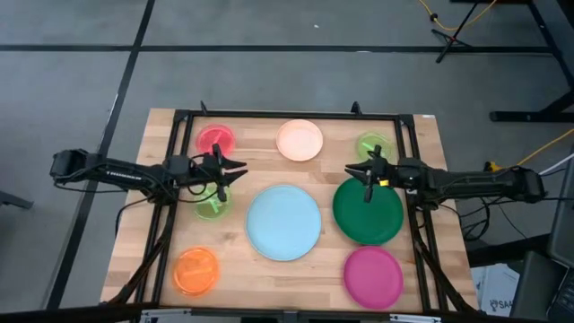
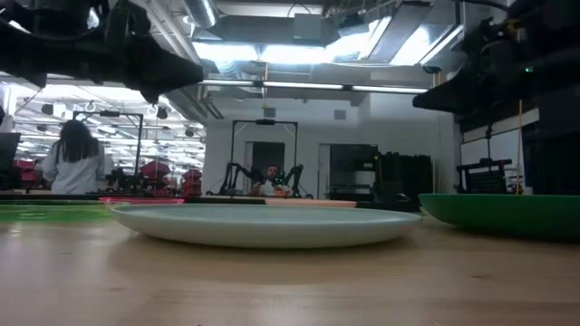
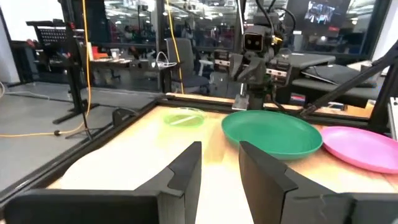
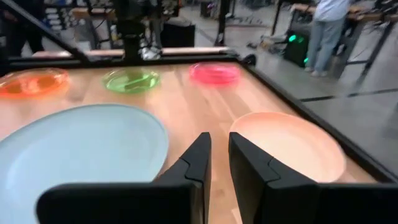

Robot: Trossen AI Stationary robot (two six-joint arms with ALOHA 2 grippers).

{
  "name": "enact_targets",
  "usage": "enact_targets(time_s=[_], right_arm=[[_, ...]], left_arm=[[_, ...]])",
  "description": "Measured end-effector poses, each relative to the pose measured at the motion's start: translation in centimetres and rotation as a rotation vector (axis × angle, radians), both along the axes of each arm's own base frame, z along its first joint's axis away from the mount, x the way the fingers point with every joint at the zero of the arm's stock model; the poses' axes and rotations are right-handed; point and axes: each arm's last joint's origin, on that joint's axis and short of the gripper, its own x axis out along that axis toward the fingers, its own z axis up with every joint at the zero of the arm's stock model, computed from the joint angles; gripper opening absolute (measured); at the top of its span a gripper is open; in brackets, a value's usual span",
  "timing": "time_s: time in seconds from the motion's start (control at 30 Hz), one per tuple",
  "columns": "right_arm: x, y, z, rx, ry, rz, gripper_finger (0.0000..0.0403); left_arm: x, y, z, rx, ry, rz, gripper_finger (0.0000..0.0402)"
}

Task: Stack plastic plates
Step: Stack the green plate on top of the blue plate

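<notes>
Eight plates lie flat and apart on the wooden table. Along the far side are the red plate (image 1: 215, 139), the peach plate (image 1: 300, 140) and a lime plate (image 1: 374, 146). The large light blue plate (image 1: 283, 222) is in the middle, with the dark green plate (image 1: 368, 211) to its right and the second lime plate (image 1: 213, 205) to its left. The orange plate (image 1: 196, 271) and the magenta plate (image 1: 373, 276) lie near the front. My left gripper (image 1: 237, 170) hovers open above the left lime plate's far edge. My right gripper (image 1: 353, 172) hovers open over the dark green plate's far edge. Neither holds anything.
A black frame (image 1: 296, 115) runs along the table's far edge and down both sides. Bare wood shows between the two grippers, just beyond the light blue plate. Beyond the table, a person (image 2: 76, 163) stands in the room.
</notes>
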Motion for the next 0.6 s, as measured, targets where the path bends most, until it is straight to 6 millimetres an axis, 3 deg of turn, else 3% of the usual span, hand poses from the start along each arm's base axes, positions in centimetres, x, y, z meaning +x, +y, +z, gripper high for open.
enact_targets(time_s=[0.3,0.6], right_arm=[[1.8,0.1,0.2,0.091,0.063,0.069,0.0061],[3.2,-0.1,-0.2,0.124,0.245,0.054,0.0165]], left_arm=[[1.8,0.1,0.1,-0.033,0.054,-0.006,0.0101],[3.0,0.2,-0.4,-0.055,0.098,-0.005,0.0101]])
